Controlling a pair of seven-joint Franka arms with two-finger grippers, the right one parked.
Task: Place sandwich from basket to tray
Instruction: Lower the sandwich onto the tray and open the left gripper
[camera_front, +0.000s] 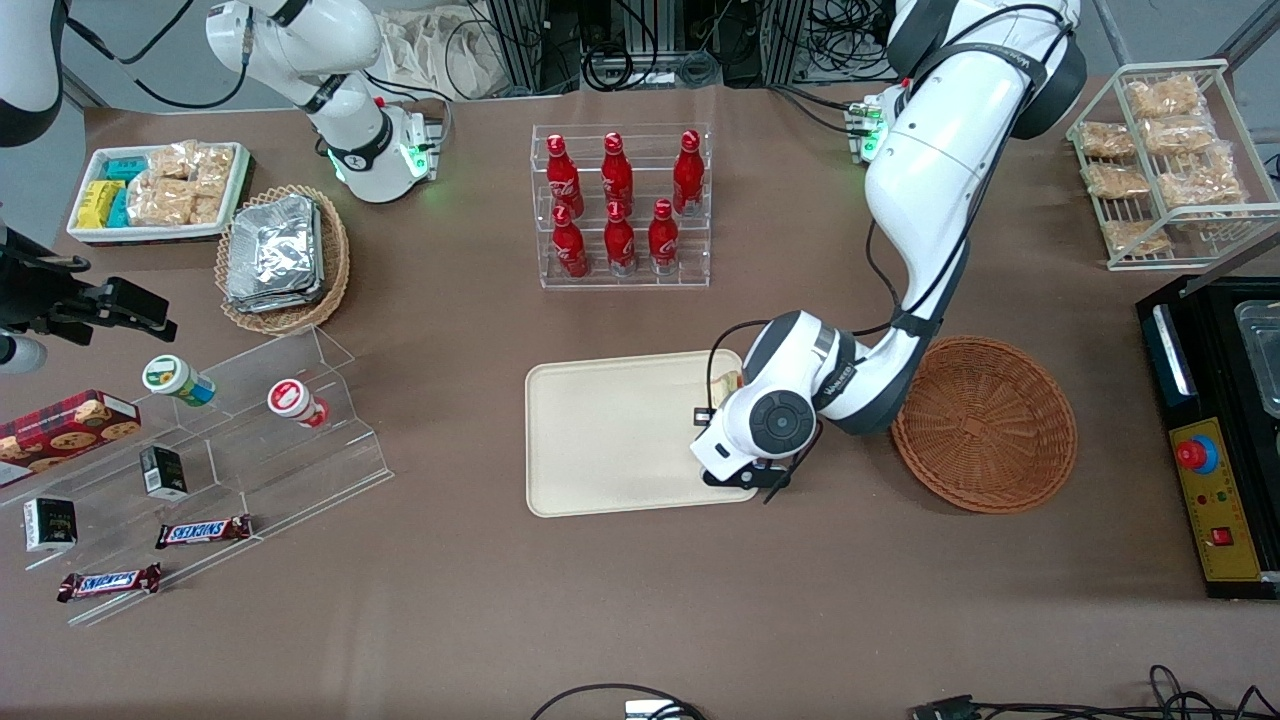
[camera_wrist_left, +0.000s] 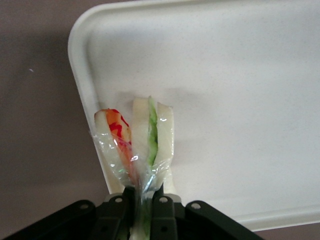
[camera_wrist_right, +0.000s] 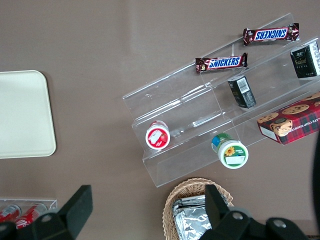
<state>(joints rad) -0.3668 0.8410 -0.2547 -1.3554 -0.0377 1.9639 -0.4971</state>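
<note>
from the wrist camera i see my gripper (camera_wrist_left: 142, 197) clamped on the wrapped end of the sandwich (camera_wrist_left: 135, 145), its two black fingers (camera_wrist_left: 162, 210) pinching the clear film, with the white bread, red and green layers fanning out past them. the sandwich hangs over the rim of the tray (camera_wrist_left: 240, 90), at one rounded corner. from the front i see the gripper (camera_front: 733, 470) over the tray's (camera_front: 600, 440) edge toward the working arm's end, a sliver of sandwich (camera_front: 727, 381) showing by the wrist. the basket (camera_front: 985, 425) sits just beside the arm with nothing in it. farther from the front camera stands a rack of red bottles (camera_front: 620, 205).
</note>
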